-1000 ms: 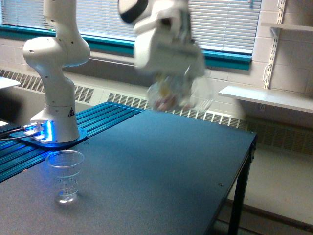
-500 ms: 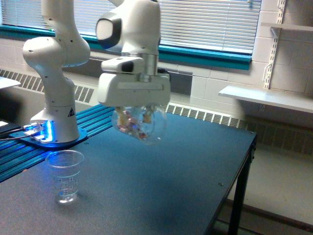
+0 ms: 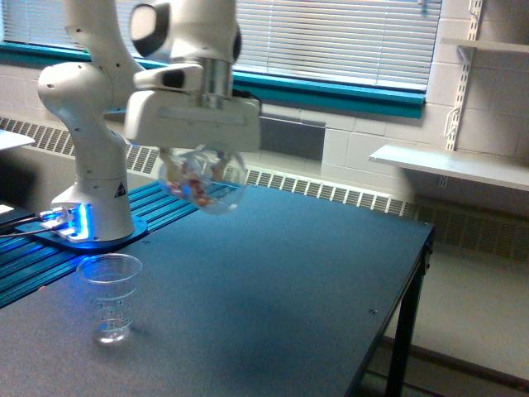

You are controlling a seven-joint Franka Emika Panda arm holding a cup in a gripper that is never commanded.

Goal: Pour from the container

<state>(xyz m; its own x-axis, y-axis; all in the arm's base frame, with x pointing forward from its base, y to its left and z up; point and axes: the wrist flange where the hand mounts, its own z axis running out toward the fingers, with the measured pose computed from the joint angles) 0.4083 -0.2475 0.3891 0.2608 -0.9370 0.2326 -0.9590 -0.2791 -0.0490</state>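
Observation:
The container [image 3: 204, 179], a wide clear rounded cup with small pinkish pieces inside, hangs tilted under the white hand of the arm, well above the dark table [image 3: 273, 281]. My gripper [image 3: 197, 161] is shut on the container; its fingers are mostly hidden by the hand's body. A smaller, narrow clear cup [image 3: 110, 296] stands upright on the table near the front of the exterior view's left, below and to the left of the container.
The arm's white base [image 3: 92, 217] with a blue light stands on blue ribbed rails [image 3: 157, 203] at the exterior view's left. The table's edge runs down the exterior view's right. A white shelf [image 3: 450, 164] and a radiator sit by the back wall.
The hand with the container has swept from the upper middle toward the exterior view's left, ending closer to the small cup. The small cup has not moved.

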